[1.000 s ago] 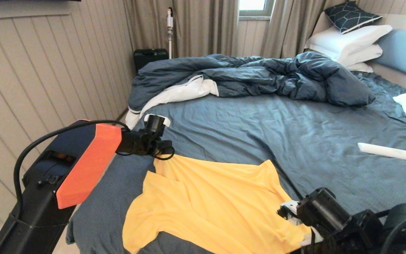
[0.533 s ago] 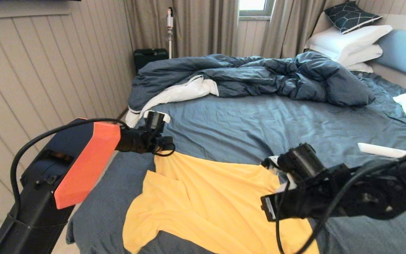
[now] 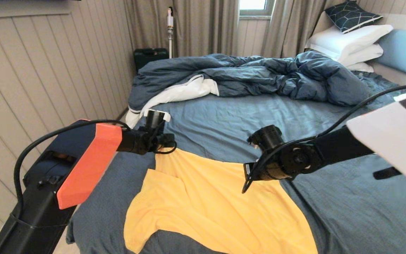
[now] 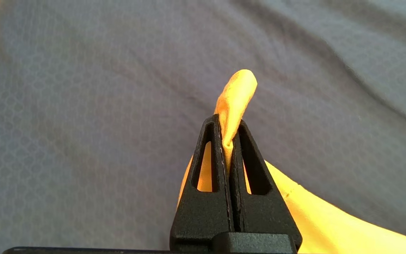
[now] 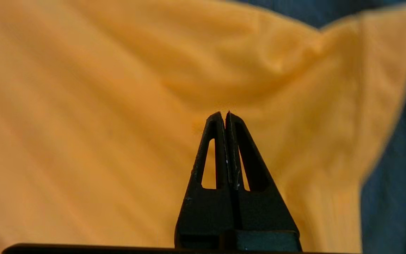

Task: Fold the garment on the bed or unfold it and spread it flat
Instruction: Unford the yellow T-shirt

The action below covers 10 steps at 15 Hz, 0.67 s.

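The yellow-orange garment (image 3: 210, 201) lies mostly spread on the near left part of the bed (image 3: 245, 120). My left gripper (image 3: 169, 144) is shut on its far left corner, and the pinched fold of fabric (image 4: 236, 91) sticks out past the fingertips of that gripper (image 4: 229, 121). My right gripper (image 3: 250, 173) hangs over the garment's far right part. In the right wrist view this gripper (image 5: 226, 113) is shut with nothing between its fingers, and yellow cloth (image 5: 100, 123) fills the space beneath it.
A rumpled dark blue duvet (image 3: 259, 76) with a white underside lies across the far side of the bed. White pillows (image 3: 347, 42) are stacked at the far right by the headboard. A panelled wall (image 3: 48, 70) runs close along the left.
My right arm has swung farther away and left from the garment's near right corner to above its far right part. That corner now lies on the sheet. The left gripper has barely moved.
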Tool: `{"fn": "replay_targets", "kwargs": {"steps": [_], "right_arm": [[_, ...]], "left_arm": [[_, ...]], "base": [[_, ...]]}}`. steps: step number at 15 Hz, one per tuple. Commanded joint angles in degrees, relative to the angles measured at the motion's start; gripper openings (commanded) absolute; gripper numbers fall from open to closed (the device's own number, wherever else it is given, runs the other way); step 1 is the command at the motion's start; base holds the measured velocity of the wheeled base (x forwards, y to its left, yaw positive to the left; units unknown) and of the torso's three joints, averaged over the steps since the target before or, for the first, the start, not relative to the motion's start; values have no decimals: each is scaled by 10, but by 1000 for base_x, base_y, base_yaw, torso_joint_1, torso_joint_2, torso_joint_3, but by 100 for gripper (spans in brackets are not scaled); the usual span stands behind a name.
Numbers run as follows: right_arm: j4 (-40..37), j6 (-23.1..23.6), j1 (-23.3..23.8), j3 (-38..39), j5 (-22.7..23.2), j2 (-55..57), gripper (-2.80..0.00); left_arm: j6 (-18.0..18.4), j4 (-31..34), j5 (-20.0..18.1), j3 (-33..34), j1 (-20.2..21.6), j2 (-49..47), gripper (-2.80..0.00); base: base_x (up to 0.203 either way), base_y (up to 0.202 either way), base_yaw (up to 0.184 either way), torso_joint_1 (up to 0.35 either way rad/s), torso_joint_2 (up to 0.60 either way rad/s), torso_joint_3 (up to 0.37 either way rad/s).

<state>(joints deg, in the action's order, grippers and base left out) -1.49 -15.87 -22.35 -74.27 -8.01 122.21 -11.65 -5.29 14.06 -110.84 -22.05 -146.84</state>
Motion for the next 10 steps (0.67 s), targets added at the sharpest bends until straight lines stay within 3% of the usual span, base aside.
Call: {"fn": "replay_targets", "kwargs": {"steps": [1, 6, 10], "right_arm": [[0, -1, 2, -25, -6, 51, -280], [-1, -4, 37, -20, -4, 2, -280], [-4, -2, 104, 16, 9, -78, -280]], "left_arm": [[0, -2, 1, 0, 0, -6, -280], [1, -2, 1, 1, 1, -6, -280], [0, -1, 2, 1, 1, -6, -280]], "base": [[0, 0, 0, 0, 0, 0], [0, 0, 0, 0, 0, 0], [0, 0, 0, 0, 0, 0]]}}
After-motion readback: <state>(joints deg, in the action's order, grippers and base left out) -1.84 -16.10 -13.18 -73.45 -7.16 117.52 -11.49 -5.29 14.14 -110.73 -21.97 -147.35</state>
